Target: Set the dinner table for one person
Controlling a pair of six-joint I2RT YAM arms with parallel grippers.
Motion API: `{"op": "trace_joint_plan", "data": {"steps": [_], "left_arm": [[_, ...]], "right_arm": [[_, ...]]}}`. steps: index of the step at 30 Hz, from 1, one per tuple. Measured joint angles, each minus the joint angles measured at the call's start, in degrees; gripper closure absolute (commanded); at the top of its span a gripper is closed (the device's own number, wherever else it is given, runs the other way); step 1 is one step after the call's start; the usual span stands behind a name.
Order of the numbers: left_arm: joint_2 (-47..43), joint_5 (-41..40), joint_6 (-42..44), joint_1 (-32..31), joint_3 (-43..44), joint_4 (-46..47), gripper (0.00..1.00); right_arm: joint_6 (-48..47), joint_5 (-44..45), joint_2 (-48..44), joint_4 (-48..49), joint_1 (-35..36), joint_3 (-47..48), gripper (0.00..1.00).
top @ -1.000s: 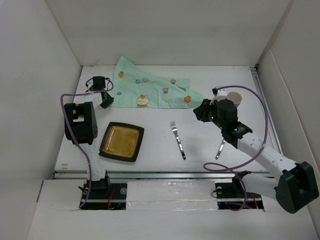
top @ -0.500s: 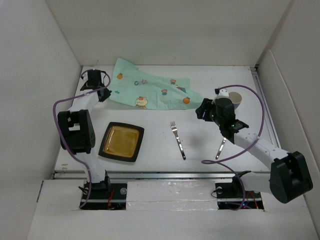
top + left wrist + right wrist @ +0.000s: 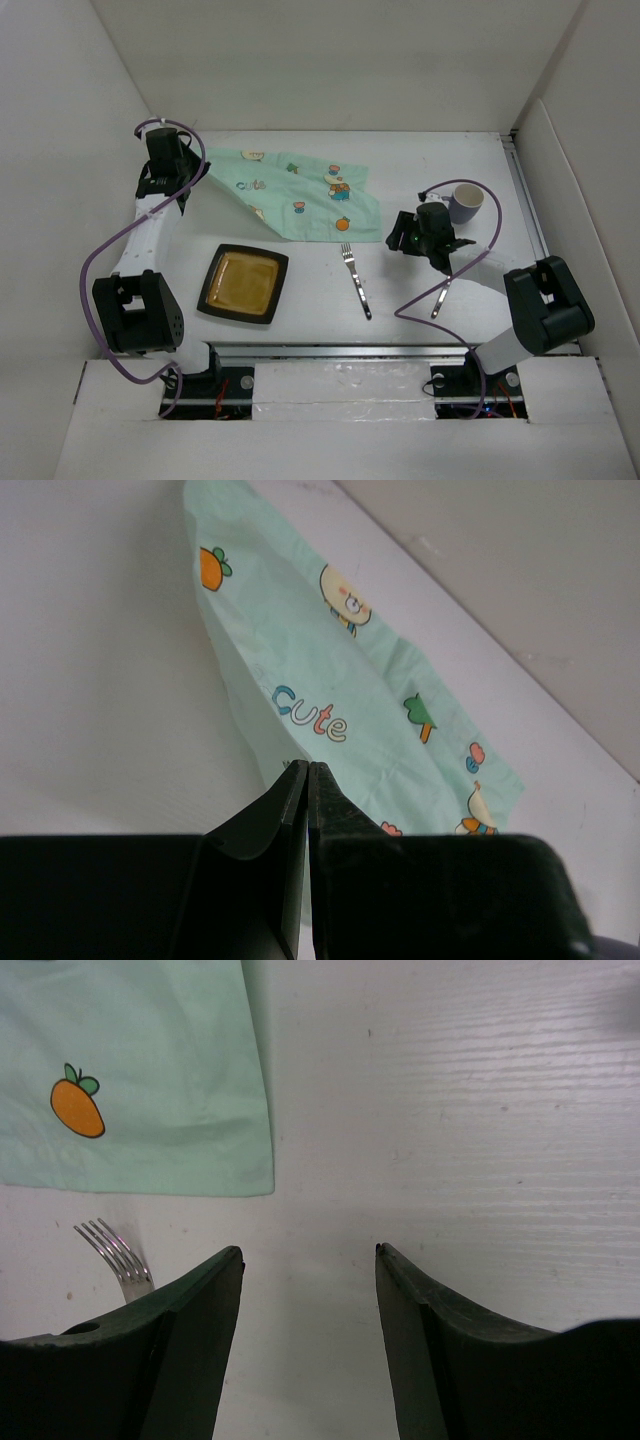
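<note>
The mint-green cartoon-printed placemat lies spread across the back of the white dinner table. My left gripper is at the far left back corner, shut on the placemat's left edge. In the left wrist view the shut fingertips pinch the cloth. My right gripper is open and empty, low over bare table just right of the placemat's near right corner. The fork's tines show beside its left finger.
A brown square plate sits at the front left. A fork lies at front centre. A second silver utensil lies to its right, partly under the cable. A cup stands at the right. White walls enclose the table.
My left arm has swung out to the far left back corner, dragging the placemat left and spreading it flatter. My right gripper is still about where it was; the placemat's right corner now lies left of it.
</note>
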Motion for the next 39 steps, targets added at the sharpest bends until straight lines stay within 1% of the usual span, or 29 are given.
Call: {"op": "trace_joint_plan", "data": {"steps": [4, 6, 11, 15, 17, 20, 21, 25, 26, 27, 29, 30, 33, 35, 37, 39], "left_arm": [[0.33, 1.81, -0.63, -0.02, -3.02, -0.07, 1.0], [0.33, 2.47, -0.92, -0.02, -3.37, 0.02, 1.0], [-0.76, 4.33, -1.92, -0.02, -4.66, 1.97, 1.0], [-2.99, 5.27, -2.47, -0.02, -5.97, 2.73, 1.0], [-4.07, 5.2, -2.51, -0.02, -6.1, 2.89, 1.0], [-5.86, 5.07, -2.54, -0.02, -6.45, 3.58, 1.0], [-6.47, 5.09, -2.51, -0.02, -6.56, 3.89, 1.0], [-7.91, 5.05, -2.51, -0.02, -7.08, 4.98, 1.0], [-7.93, 5.05, -2.51, -0.02, -7.1, 5.14, 1.0], [-7.93, 5.05, -2.51, -0.02, -7.1, 5.18, 1.0], [-7.93, 5.09, -2.51, -0.02, -7.17, 5.16, 1.0], [-7.93, 5.11, -2.51, -0.02, -7.17, 5.16, 1.0], [-7.93, 5.16, -2.54, -0.02, -7.17, 5.18, 1.0], [-7.93, 5.29, -2.56, -0.02, -7.17, 5.16, 1.0], [-7.91, 5.66, -2.75, -0.02, -6.84, 4.83, 1.0], [-7.61, 6.27, -3.04, -0.02, -5.07, 4.15, 1.0]], "right_arm": [[0.26, -0.92, 5.14, 0.22, 2.12, 1.01, 0.4], [0.42, -0.57, 7.08, 0.68, 3.26, 3.02, 0.4], [0.85, 2.29, 11.08, -0.35, 5.44, 7.58, 0.41], [1.33, 5.62, 14.14, -3.72, 6.36, 12.26, 0.48], [1.99, 7.19, 15.3, -4.72, 6.54, 13.81, 0.51], [2.91, 9.2, 16.31, -6.6, 6.69, 15.5, 0.57], [3.19, 9.7, 16.68, -7.1, 6.69, 16.09, 0.62], [4.26, 11.08, 19.1, -7.82, 6.69, 18.75, 0.75], [4.5, 11.26, 19.37, -7.54, 6.69, 18.91, 0.81], [4.76, 11.43, 19.45, -7.45, 6.67, 18.91, 0.91], [5.49, 11.63, 19.47, -7.52, 6.51, 18.82, 0.99], [5.81, 11.76, 19.45, -7.52, 6.43, 18.78, 1.0], [6.43, 12.79, 18.73, -8.17, 6.25, 18.4, 1.0], [6.34, 13.75, 16.92, -10.62, 6.19, 17.9, 1.0], [5.57, 14.51, 13.53, -13.29, 5.95, 17.92, 1.0], [4.26, 15.61, 7.82, -15.69, 5.79, 19.15, 1.0]]}}
